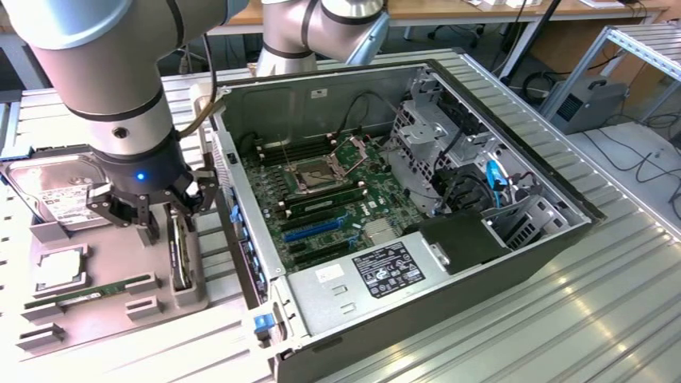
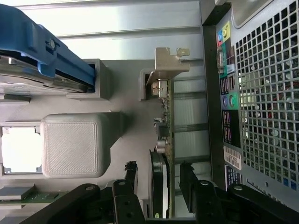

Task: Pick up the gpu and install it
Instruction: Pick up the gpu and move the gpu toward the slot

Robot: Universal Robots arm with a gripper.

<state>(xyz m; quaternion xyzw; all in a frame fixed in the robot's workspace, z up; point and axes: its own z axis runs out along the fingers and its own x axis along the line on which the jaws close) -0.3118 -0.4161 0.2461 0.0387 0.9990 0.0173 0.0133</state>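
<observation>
Within the spread claw [image 2: 159, 171], the gpu [image 2: 163, 133]

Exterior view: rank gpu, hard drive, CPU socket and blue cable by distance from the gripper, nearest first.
1. gpu: on edge in its tray slot, directly under the open gripper.
2. hard drive: on the tray, toward the exterior view's left.
3. CPU socket: inside the case, mid-board.
4. blue cable: far side of the case, toward the exterior view's right.

nothing legible. the power supply [image 1: 388, 270] label, the hard drive [image 1: 59, 190] label and the computer case [image 2: 261, 93] stickers seem to carry print, too small to read.
</observation>
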